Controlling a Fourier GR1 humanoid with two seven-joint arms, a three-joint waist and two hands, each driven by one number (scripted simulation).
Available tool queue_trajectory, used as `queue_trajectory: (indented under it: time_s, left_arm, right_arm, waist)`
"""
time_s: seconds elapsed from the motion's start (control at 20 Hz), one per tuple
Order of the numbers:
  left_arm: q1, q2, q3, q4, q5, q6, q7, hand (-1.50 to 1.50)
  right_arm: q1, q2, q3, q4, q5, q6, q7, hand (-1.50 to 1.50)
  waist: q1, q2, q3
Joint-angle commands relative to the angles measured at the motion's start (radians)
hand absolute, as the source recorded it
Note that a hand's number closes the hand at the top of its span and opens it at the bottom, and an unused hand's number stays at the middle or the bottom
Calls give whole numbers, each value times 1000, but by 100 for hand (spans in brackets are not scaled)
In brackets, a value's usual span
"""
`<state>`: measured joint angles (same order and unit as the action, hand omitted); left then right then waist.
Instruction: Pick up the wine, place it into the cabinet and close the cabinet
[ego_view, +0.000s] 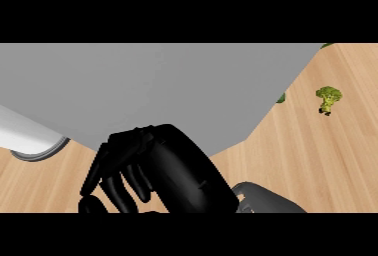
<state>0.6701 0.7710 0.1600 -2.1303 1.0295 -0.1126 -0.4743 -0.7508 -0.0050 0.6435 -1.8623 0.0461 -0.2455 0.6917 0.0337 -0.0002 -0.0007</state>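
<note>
Head view, cabinet stage. The right hand (177, 170) is hanging close under the camera at 6 o'clock, its black back turned up toward me and its grey forearm (269, 197) entering at 5 o'clock. It is overlapping the near edge of the panel (148, 85), a flat grey sheet filling the view from 9 to 1 o'clock, which I am taking to be the cabinet's top or door. Whether the hand is open, closed or gripping something, I cannot tell. The wine is showing nowhere; it may be behind the hand or already inside the cabinet.

To do this step well, I am judging that the hand should be moving slowly along the panel's edge, wrist level, and that I should be confirming the wine's place before pushing anything shut.

The broccoli (328, 97) is lying on the counter (317, 160) at 2 o'clock, well apart from the hand. A white cylinder (26, 137) is standing at 9 o'clock, beside the panel.
</note>
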Motion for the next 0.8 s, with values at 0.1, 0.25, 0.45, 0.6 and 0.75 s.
queue_trajectory:
  time_s: [0.1, 0.25, 0.45, 0.6, 0.75]
  left_arm:
    - [8, -22, 55, 0, 20, -44, 58, -150]
    - [-14, -26, 37, -3, -2, -53, 80, -150]
    - [-32, -68, -13, -71, -33, 8, 134, -150]
    - [-129, -65, -62, -30, -45, 44, 192, -150]
    - [-149, -72, -103, -46, -78, 78, 200, -150]
  right_arm:
    - [-82, 5, -135, 243, -17, 46, -151, 150]
    - [-179, -14, -235, 365, -41, 90, -196, 150]
    - [-163, -55, -276, 427, -31, 129, -263, 150]
    - [-238, 4, -298, 546, -14, 108, -305, 150]
    - [-247, -111, -409, 600, -93, 222, -379, 150]
  waist:
    - [-10, 2, 1]
    - [-8, 5, 1]
    - [-16, 3, 1]
    - [-21, 5, 1]
    - [-18, 12, 1]
